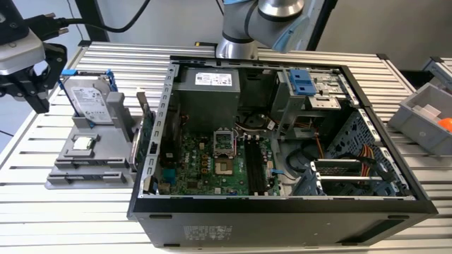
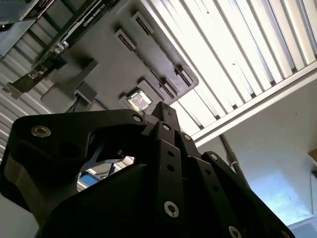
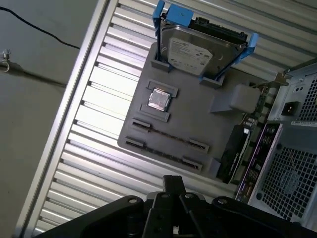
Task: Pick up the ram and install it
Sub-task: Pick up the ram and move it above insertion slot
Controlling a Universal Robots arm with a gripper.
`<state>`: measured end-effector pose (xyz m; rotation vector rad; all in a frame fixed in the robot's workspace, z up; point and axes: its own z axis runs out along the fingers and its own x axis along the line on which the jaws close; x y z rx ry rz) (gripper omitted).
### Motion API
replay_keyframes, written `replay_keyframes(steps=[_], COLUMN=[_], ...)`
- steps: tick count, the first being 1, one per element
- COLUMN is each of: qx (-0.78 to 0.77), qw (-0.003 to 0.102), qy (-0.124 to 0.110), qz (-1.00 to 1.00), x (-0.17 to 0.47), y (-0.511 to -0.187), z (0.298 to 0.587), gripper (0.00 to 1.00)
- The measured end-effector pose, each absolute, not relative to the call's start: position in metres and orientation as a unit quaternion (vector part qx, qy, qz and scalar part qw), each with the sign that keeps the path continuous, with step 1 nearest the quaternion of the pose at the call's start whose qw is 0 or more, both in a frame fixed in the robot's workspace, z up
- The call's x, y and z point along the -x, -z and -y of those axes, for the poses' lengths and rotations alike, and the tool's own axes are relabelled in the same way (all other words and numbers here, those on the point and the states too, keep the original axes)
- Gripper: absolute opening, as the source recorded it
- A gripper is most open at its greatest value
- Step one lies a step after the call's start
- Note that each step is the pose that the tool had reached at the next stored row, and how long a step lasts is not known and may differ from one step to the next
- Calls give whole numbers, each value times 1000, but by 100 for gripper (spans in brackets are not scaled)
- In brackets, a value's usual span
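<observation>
**A:** Exterior view first: where is the hand (image 1: 27, 91) hanging?

**B:** It is hanging at the exterior view's left, pointing down over the edge of the bench (image 1: 71, 227). It is just beside the hard drive (image 1: 90, 103) and is not touching it. It is closed, and it is not gripping anything.

**A:** And the arm (image 1: 254, 21)?

**B:** Its silver and blue links are rising behind the computer case (image 1: 282, 211), at the far side of the bench.

**A:** Where is the ram lying?

**B:** I cannot tell. In the first wrist view, thin dark lines are running between the paired clips on the grey holder (image 3: 198, 119). They could be a stick on edge or bare grooves. In the exterior view, the long memory slots (image 1: 255, 161) on the motherboard are looking dark too.

**A:** What else is standing around the hand?

**B:** The hard drive is standing upright in a blue frame (image 1: 69, 72) at the holder's far end, with a small square chip (image 1: 83, 142) lying flat in front of it. A green card (image 1: 145, 138) is standing on edge between the holder and the case.

**A:** Any writing?

**B:** White labels are showing on the hard drive and on the power supply (image 1: 211, 87) inside the case.
</observation>
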<state>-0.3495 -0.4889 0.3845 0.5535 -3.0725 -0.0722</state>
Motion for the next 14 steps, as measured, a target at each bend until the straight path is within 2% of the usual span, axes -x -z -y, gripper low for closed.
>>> replay_keyframes(steps=[14], qx=[-216], qw=[10], qy=[23], qz=[976], x=[350], y=[-385], z=[489], gripper=[0])
